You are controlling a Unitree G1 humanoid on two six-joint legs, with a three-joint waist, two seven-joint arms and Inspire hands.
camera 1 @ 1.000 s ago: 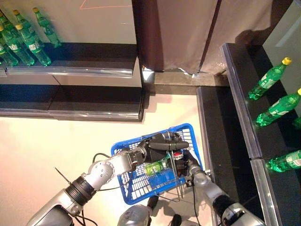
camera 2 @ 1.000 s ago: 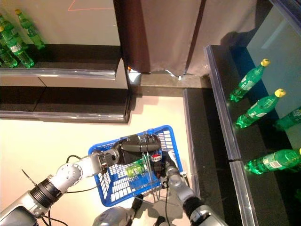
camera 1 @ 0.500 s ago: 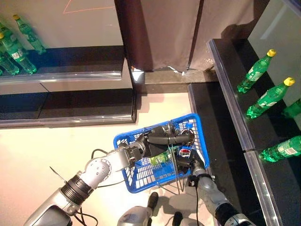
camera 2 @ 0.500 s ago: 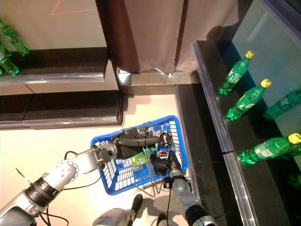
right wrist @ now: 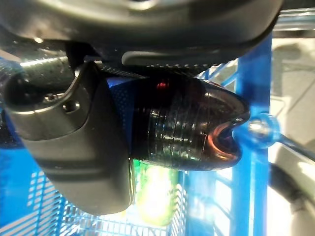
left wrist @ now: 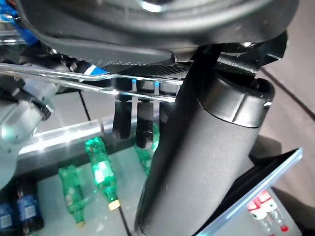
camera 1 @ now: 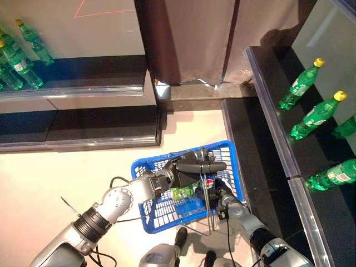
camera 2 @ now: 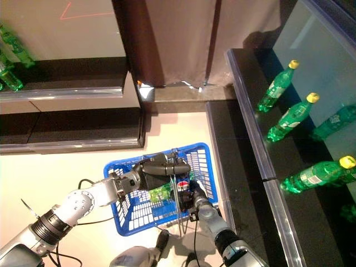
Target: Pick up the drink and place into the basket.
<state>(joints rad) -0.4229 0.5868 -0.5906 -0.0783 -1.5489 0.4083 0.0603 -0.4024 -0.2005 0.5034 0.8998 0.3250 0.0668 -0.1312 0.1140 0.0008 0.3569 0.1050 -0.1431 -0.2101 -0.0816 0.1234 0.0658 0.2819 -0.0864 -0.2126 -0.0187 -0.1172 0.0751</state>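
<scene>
My right hand (right wrist: 74, 147) gripping dark cola bottle (right wrist: 187, 128), holding it inside blue basket (camera 1: 228, 153) above green bottle (camera 1: 182, 193); my left hand (camera 1: 192, 166) curled round basket handle (left wrist: 74, 78); lowering gently, releasing only once bottle resting on mesh

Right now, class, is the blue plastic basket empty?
No: a green drink bottle already lies inside the blue plastic basket, between the robot's two hands.

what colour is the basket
Blue: the basket is a blue plastic mesh, clearest in the left eye view.
</scene>
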